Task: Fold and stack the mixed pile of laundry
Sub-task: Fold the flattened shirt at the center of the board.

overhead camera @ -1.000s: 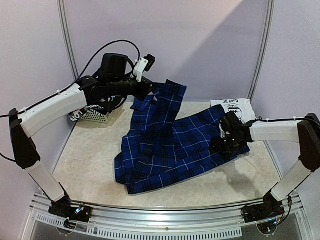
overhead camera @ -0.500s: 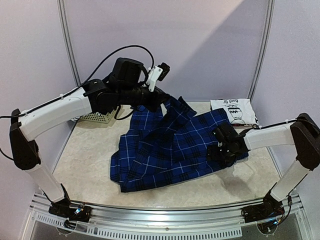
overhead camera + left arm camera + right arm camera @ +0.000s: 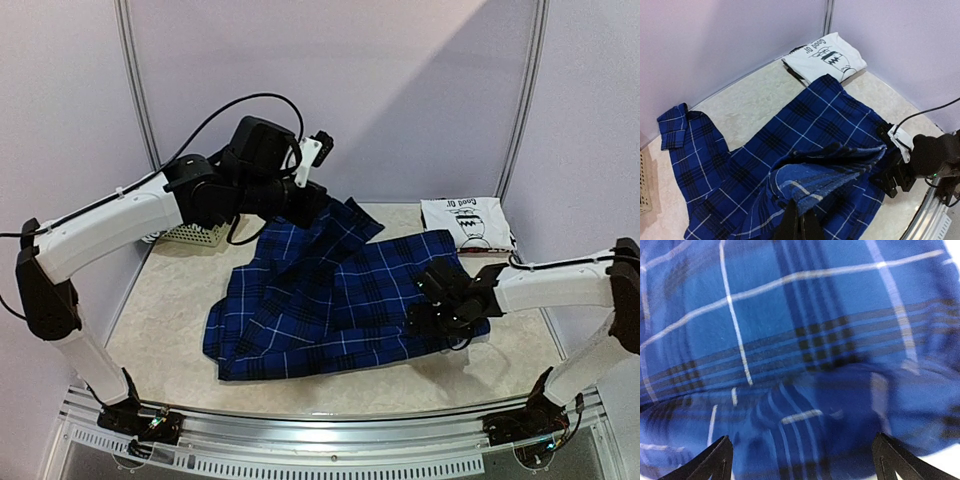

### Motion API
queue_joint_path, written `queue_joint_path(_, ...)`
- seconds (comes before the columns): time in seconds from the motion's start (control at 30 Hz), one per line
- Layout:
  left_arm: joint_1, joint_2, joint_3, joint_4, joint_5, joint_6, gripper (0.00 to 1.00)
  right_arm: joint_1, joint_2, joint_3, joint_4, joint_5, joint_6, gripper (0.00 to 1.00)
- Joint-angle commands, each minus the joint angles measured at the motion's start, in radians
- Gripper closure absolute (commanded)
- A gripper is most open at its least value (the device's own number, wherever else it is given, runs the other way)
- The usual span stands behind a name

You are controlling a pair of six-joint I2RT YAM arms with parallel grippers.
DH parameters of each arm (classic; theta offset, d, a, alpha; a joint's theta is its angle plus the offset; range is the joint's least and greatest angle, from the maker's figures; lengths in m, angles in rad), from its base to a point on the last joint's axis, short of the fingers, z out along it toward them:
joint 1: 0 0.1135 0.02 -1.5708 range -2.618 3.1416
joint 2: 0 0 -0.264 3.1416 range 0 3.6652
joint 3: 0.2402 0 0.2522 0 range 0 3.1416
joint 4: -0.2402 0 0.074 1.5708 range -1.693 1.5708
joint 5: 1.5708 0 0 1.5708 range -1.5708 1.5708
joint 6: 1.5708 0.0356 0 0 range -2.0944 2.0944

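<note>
The left gripper (image 3: 318, 207) is raised over the far side of the table (image 3: 170, 320), its jaws pinched tight on a ridge of the blue-and-black plaid shirt (image 3: 330, 300); in the left wrist view the fingers (image 3: 790, 225) meet on that fold with no gap between them. From this pinch the cloth falls away below and in front of the jaws and spreads flat, its long axis running from the near-left end to the far-right end in the top view, with a cuffed sleeve (image 3: 672, 125) lying off to one side. The right gripper (image 3: 425, 305) sits low at the shirt's right end, jaws spread wide; in its wrist view the two fingertips (image 3: 720, 457) stand far apart with plaid fabric just beyond and between them, and nothing is clamped. Beyond the right jaws, well apart, lies a folded white printed garment (image 3: 465, 220). Behind the left arm sits a white slatted basket (image 3: 195, 235).
</note>
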Motion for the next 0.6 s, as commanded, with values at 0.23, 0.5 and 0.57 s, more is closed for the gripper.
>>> queue_joint_path(0.23, -0.183, 0.179, 0.091, 0.084, -0.092, -0.231, 1.00, -0.082, -0.503, -0.034, -0.286, 0.200, 0.017, 0.01)
queue_joint_path(0.5, -0.247, 0.416, 0.190, 0.243, -0.069, -0.385, 1.00, -0.120, -0.700, -0.091, -0.347, 0.261, 0.054, 0.01)
queue_joint_path(0.57, -0.255, 0.443, 0.175, 0.310, -0.090, -0.423, 1.00, -0.121, -0.707, -0.096, -0.354, 0.259, 0.056, 0.01)
